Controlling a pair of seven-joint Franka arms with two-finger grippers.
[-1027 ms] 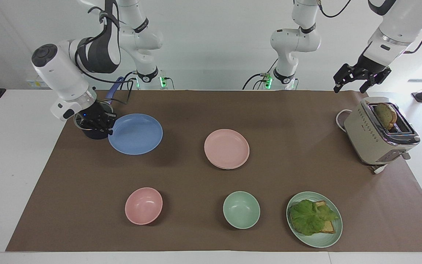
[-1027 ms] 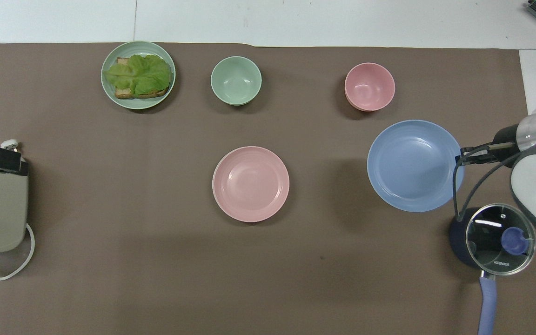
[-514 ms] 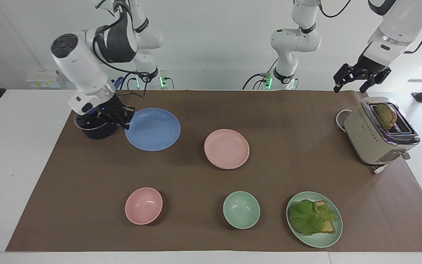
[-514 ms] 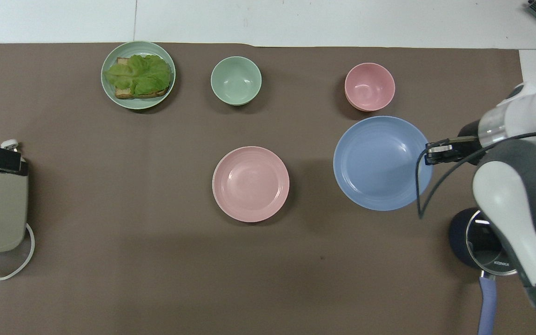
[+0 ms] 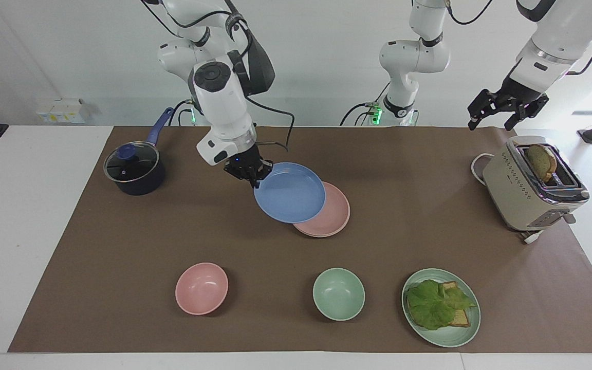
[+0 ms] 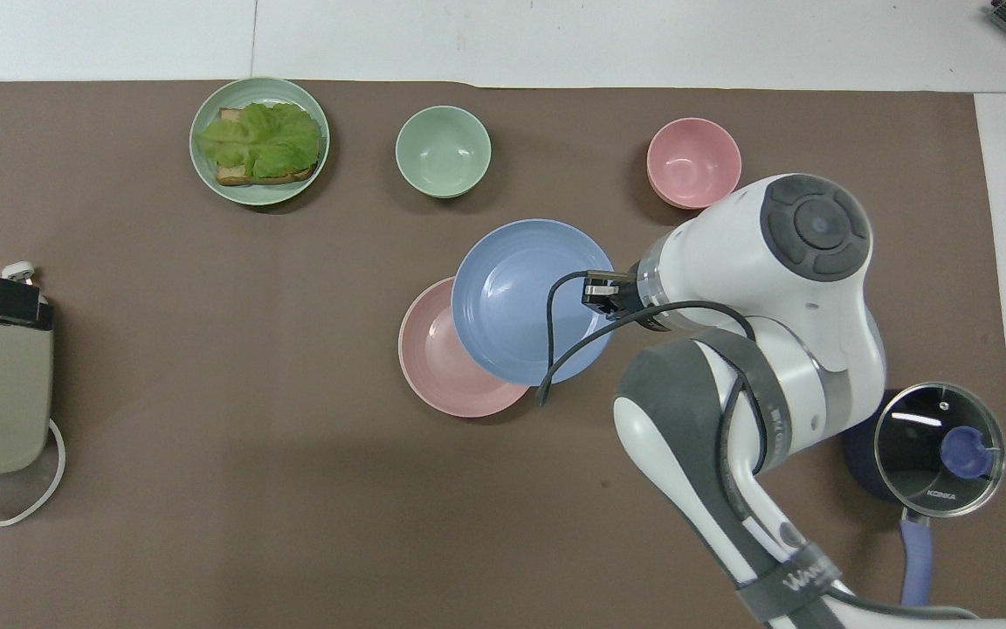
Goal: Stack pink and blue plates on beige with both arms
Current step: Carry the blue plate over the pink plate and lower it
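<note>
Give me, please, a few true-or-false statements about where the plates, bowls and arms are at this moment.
1. The right gripper holds the blue plate by its rim. True.
2. The blue plate lies flat on the pink plate. False: it hangs tilted over it.
3. The left gripper is over the pot. False: it waits, open, above the toaster.
4. The pink bowl holds bread. False: it is empty.
</note>
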